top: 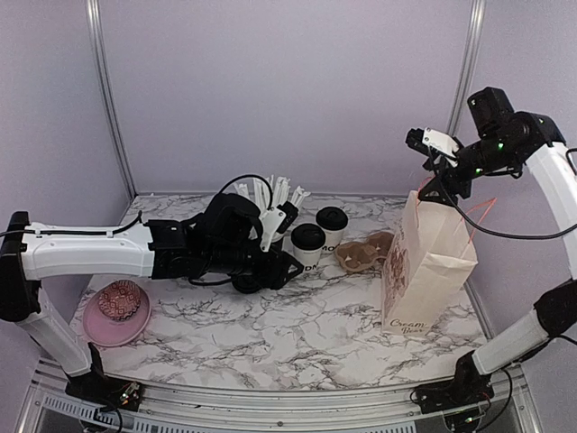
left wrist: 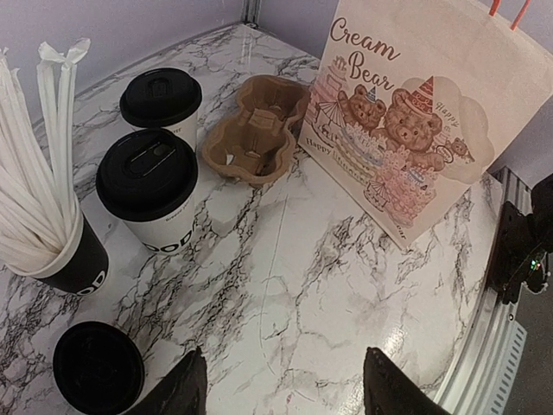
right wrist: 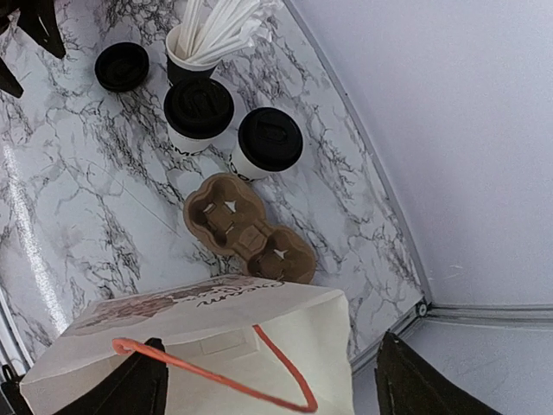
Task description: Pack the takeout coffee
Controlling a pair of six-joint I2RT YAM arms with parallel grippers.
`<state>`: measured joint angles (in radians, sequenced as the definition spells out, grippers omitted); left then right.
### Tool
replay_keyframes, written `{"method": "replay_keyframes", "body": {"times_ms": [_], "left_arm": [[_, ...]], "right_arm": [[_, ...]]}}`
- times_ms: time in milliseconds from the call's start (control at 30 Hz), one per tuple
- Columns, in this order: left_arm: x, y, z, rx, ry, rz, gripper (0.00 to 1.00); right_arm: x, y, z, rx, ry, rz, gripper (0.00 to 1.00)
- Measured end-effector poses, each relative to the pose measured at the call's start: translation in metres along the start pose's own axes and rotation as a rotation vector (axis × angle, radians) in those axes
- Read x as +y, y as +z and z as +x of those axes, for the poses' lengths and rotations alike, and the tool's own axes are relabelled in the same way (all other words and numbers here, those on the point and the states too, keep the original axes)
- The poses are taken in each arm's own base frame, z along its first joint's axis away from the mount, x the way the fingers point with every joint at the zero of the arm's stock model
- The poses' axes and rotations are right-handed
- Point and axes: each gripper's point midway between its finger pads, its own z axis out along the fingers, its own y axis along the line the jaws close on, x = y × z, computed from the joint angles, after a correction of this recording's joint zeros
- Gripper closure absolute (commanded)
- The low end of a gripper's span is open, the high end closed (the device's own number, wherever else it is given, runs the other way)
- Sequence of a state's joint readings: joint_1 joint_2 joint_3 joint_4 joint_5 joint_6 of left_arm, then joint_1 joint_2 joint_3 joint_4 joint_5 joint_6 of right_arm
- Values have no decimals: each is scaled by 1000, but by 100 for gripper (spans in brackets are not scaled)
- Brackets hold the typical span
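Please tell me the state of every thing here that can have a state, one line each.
Front cup, upright, lid on.
Back cup, upright, lid on.
Carrier, flat on table, both wells empty.
Bag, upright, mouth open.
Straw cup, upright, full of straws.
Loose lid, flat on table.
Pink bowl, upright, something patterned inside.
Left gripper, jaws open, empty.
Right gripper, jaws open above bag.

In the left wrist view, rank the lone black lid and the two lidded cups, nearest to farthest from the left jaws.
1. Lone black lid, low left, beside the jaws of the left gripper.
2. Nearer lidded cup, ahead on the left.
3. Farther lidded cup, behind it.
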<state>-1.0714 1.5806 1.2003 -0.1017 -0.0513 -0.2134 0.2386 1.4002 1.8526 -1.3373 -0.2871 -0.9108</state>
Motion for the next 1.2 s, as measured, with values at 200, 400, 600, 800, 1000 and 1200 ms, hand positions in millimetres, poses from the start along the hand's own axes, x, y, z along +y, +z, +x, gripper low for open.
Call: {"method": "replay_keyframes", "body": {"times_ms": [200,400,600,800,1000,1200], "left_arm": [[-5,-3,-12,-20,-4,15,37],[-6,-4,-12,-20,-5,24,37],[-13,-4,-11,-13,-4,52,38],[-33,-5,-6,1,19,109,38],[-42,-7,-3,6,39,131,38],[-44,-7,-2,10,47,142,38]], "right_arm": [[-41,-43,-2,-95,15,122,13],[-73,-44,20,-110,83,145,19],[-131,-19,50,-97,219,264,28],[-155,32,97,-58,396,320,34],[-135,91,159,34,592,333,34],[-127,103,188,60,638,348,35]]}}
